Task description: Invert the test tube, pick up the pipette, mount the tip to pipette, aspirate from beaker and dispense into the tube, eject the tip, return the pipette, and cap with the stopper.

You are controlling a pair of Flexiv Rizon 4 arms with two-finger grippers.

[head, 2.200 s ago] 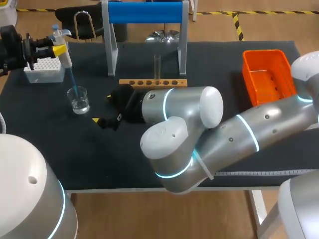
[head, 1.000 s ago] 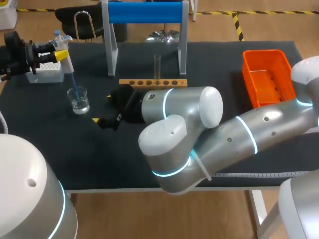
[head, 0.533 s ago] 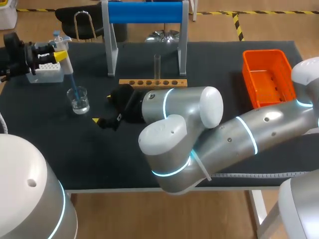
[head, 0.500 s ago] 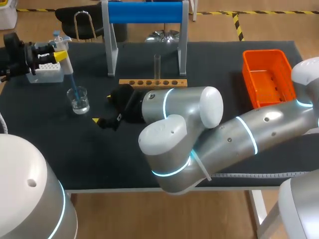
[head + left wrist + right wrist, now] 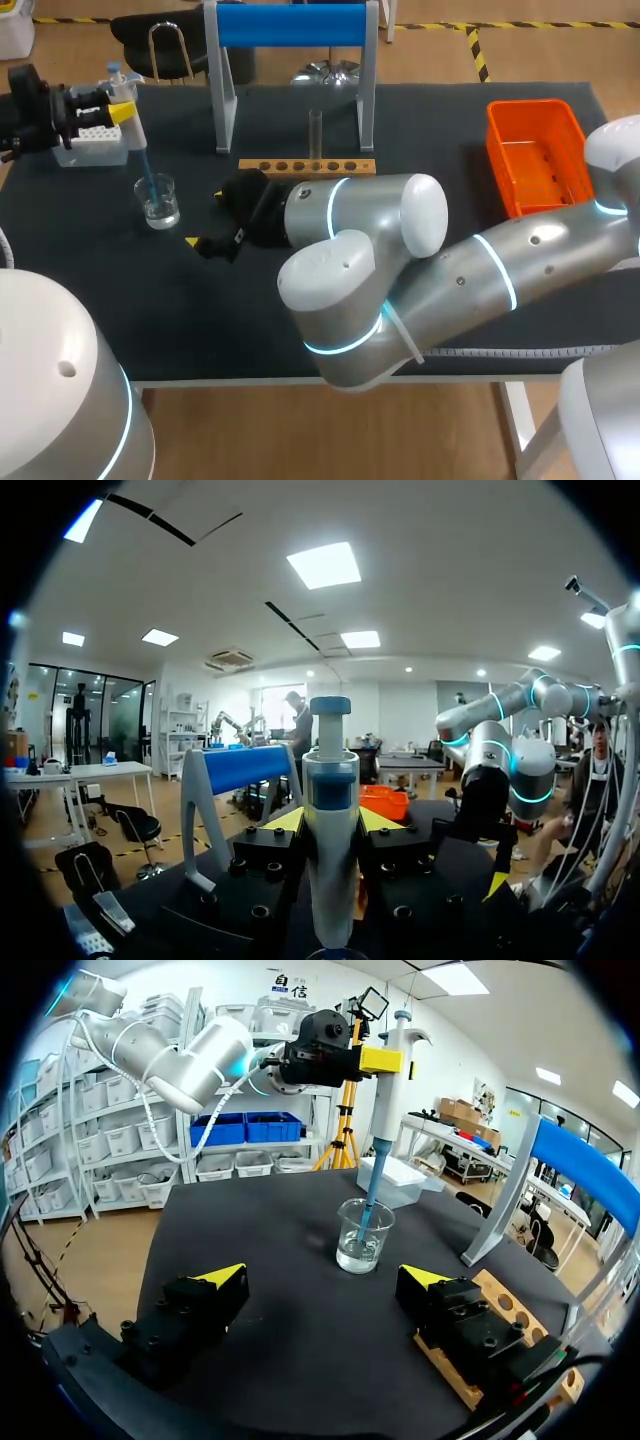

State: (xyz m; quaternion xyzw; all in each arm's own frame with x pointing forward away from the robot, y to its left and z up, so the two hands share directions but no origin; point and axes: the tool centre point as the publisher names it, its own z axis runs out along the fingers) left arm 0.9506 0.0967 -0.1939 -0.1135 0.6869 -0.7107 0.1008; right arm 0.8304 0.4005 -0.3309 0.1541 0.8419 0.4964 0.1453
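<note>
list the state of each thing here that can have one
pipette, near upright, blue tip mounted
blue tip, lower end down in the beaker
beaker, upright, some clear liquid inside
test tube, upright in the wooden rack, no stopper seen on it
left tool, shut on the pipette
right tool, open, holding nothing

Left claw (image 5: 117, 108) holds the pipette (image 5: 133, 124) — dipped into the beaker (image 5: 159, 203)
</note>
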